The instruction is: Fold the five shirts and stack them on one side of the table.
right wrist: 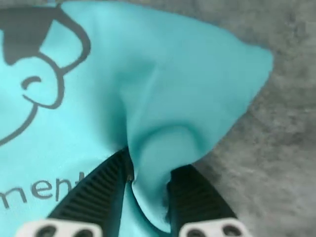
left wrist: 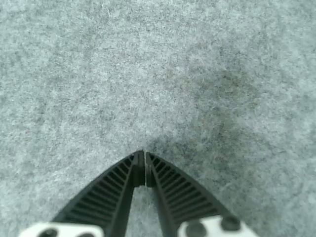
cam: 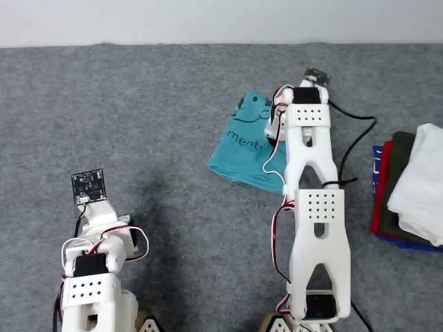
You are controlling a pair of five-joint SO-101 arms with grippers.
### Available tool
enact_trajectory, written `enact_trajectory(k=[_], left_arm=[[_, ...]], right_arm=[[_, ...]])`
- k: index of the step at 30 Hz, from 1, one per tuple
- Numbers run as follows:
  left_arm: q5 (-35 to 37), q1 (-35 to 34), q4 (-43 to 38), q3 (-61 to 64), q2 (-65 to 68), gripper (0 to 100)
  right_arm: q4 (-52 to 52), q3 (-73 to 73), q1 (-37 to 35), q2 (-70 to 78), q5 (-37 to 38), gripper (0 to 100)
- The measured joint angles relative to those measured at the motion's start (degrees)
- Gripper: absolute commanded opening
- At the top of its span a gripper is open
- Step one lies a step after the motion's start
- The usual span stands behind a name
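Checked right claw (right wrist: 148, 180): clamped on a raised fold of the teal shirt (right wrist: 163, 89), with cloth bunched between both fingers (right wrist: 192, 197). Found that teal shirt (cam: 242, 149) lying on the grey desk (cam: 138, 104), right of centre and towards the far edge, roughly folded, dark print facing up. Saw the right arm (cam: 315, 228) stretched out from the near edge, wrist over the shirt's right side and covering part of it. Noted slack cloth puckered up around the pinch point and one shirt corner sticking out over bare felt in the right wrist view.

Checked left claw (left wrist: 144, 160): closed, tips touching, nothing gripped, pointed at bare desk surface. Placed the left arm (cam: 93, 277) at the near-left corner, folded back, well apart from the teal shirt.

Logged a stack of folded shirts (cam: 408, 187) at the desk's right edge: white shirt (cam: 422, 180) on top, dark shirt (cam: 400, 155) under it, then red shirt (cam: 381, 207), then blue shirt (cam: 376, 166) lowest, with the lower edges stepped out on the side facing the arm. Counted four layers. Placed the stack near the right arm, not touching it, and apart from the teal shirt. Spotted a black cable (cam: 354, 146) looping off the right arm between the arm and the stack.
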Motion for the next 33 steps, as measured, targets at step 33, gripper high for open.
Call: enact_trajectory(k=[33], left_arm=[[0.0,0.0,0.0,0.0,0.0,2]], right_arm=[[3.08,28.4,12.66,-53.19,29.98,0.9]])
